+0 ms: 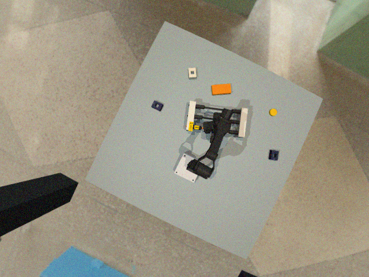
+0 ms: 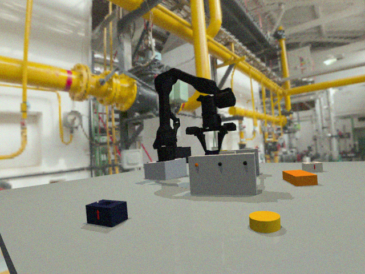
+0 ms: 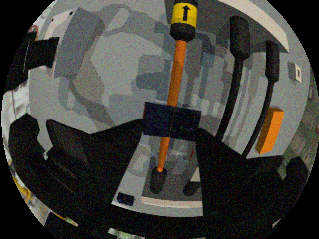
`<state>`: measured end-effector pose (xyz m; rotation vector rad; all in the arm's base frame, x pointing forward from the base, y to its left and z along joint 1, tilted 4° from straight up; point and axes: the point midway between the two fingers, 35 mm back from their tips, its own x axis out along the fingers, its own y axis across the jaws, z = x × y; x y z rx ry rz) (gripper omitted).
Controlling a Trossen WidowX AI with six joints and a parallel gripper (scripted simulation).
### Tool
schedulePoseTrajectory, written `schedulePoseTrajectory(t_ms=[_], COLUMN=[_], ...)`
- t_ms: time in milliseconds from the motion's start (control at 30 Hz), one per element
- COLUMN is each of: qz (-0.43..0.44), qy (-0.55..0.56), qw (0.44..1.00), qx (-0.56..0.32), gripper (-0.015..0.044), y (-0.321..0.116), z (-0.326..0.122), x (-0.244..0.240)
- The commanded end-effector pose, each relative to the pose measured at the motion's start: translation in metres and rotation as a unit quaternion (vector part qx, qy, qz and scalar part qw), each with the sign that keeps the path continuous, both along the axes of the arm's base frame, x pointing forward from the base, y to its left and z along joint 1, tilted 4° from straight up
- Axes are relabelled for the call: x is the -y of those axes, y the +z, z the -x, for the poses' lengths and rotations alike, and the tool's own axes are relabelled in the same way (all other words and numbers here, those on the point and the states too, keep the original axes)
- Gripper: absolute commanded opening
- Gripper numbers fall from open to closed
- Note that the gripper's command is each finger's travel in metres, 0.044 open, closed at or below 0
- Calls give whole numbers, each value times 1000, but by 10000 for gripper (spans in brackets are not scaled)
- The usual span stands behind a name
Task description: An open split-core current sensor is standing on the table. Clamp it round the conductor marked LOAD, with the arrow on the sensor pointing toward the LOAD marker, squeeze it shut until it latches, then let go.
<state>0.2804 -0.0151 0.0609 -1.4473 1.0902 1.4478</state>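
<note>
My gripper [image 2: 212, 152] [image 3: 170, 127] points down between the two upright end blocks [image 1: 243, 122] [image 2: 222, 181] and is shut on the dark navy sensor [image 3: 156, 119]. A seam runs across the middle of the sensor. The orange conductor [image 3: 176, 75] shows beyond both sides of the sensor in the wrist view; whether the sensor surrounds it cannot be told. The conductor's yellow arrow tag [image 1: 196, 127] [image 3: 185, 14] is beside the yellow LOAD label [image 1: 191, 126]. The sensor's arrow is not clearly visible. The near end block hides the sensor in the exterior view.
Two black conductors [image 3: 232, 95] [image 3: 259, 110] run beside the orange one. An orange block [image 1: 221, 89] [image 2: 299, 177], a white square piece [image 1: 192, 73], two navy square pieces [image 1: 157, 105] [image 1: 273, 154] and a yellow disc [image 1: 273, 112] [image 2: 264, 221] lie around the fixture.
</note>
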Motion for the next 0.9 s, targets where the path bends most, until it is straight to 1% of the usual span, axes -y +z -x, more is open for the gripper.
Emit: schedulePoseTrajectory(t_ms=[0, 800, 867], qz=[0, 0, 0], qy=[0, 0, 0], qw=[1000, 1000, 1000], qx=[0, 0, 0], gripper=[0, 0, 53], y=[1, 1, 1], z=[0, 0, 0], x=[0, 0, 0])
